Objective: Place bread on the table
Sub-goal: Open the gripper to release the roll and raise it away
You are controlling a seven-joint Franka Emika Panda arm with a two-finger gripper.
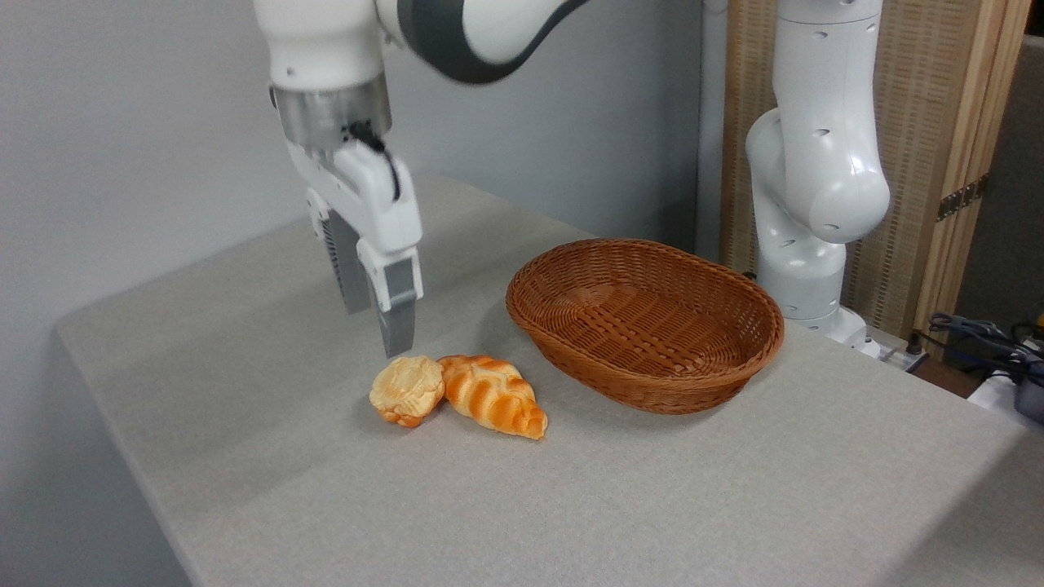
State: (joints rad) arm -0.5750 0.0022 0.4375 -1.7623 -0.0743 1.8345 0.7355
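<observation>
The bread, a small lumpy pale yellow-tan bun, lies on the grey-beige table left of centre, touching a braided orange-striped loaf. My gripper hangs well above the bun, fingers pointing down. Its two fingers stand wide apart with nothing between them, and the front fingertip ends well above the bun's top.
The braided loaf lies against the bun's right side. A brown wicker basket stands to the right and holds nothing. The arm's white base rises at the back right, with cables beyond the table's right edge.
</observation>
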